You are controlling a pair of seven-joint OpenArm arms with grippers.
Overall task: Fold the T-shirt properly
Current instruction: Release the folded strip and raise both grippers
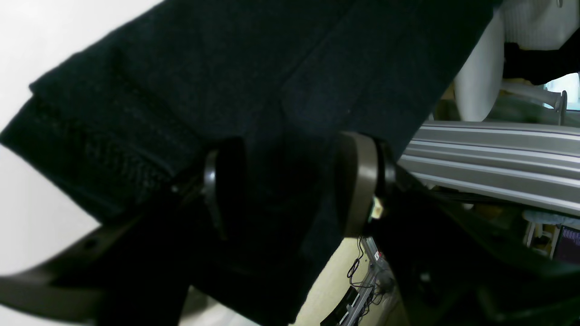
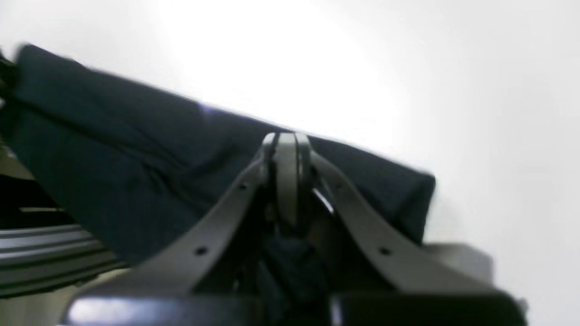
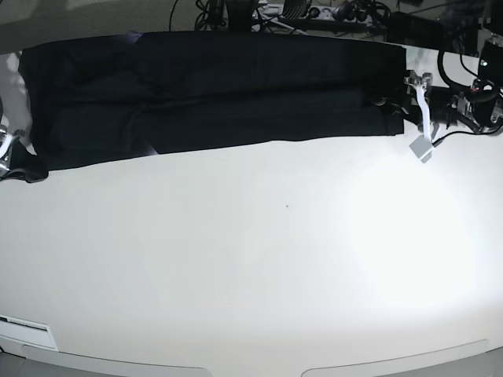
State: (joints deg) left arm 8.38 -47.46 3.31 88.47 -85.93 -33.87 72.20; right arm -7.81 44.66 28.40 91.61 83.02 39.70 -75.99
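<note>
Your T-shirt (image 3: pixel 212 94) lies as a long black band across the 12 o'clock edge of the white table (image 3: pixel 259 259), running from about 9 o'clock at the left border to roughly 2 o'clock, plain side up with soft creases along its length. At the 2 o'clock end, the left gripper (image 1: pixel 290 190) hovers above the cloth — its two pads stand spread apart with the black fabric below them. At the 9 o'clock end, the right gripper (image 2: pixel 286 149) has its jaws pressed together, tips meeting at the shirt's edge; dark cloth bunches behind the fingers, but that blurred view does not show whether any is pinched. In the left wrist view an aluminium rail (image 1: pixel 494 158) runs off toward 3 o'clock beyond the shirt.
</note>
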